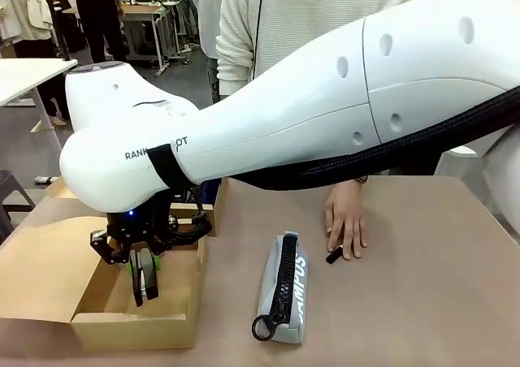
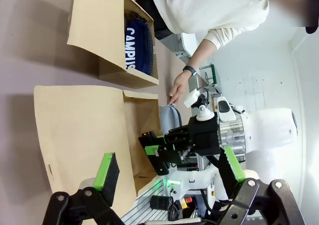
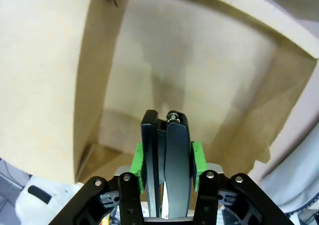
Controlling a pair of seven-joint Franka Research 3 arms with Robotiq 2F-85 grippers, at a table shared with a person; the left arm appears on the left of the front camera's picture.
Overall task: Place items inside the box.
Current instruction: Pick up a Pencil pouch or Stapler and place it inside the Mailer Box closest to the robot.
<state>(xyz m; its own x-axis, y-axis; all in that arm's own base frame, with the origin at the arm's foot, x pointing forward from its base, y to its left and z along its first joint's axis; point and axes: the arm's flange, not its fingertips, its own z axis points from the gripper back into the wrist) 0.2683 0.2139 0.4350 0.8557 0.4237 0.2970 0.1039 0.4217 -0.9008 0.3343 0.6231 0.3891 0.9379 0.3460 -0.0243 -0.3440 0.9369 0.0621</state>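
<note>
Holding a black stapler [image 3: 169, 155] on end between its green pads, jaws partly closed on its flanks, the right gripper [image 1: 144, 268] hangs over the bare floor of the open box [image 1: 134, 328]. Doing this well likely means lowering straight down, clear of the near wall, and opening only once the stapler is close to the cardboard, so it tips flat rather than drops. The left gripper [image 2: 169, 171] stands wide open, empty; the grey pouch [image 1: 284, 290] lies beside the box
</note>
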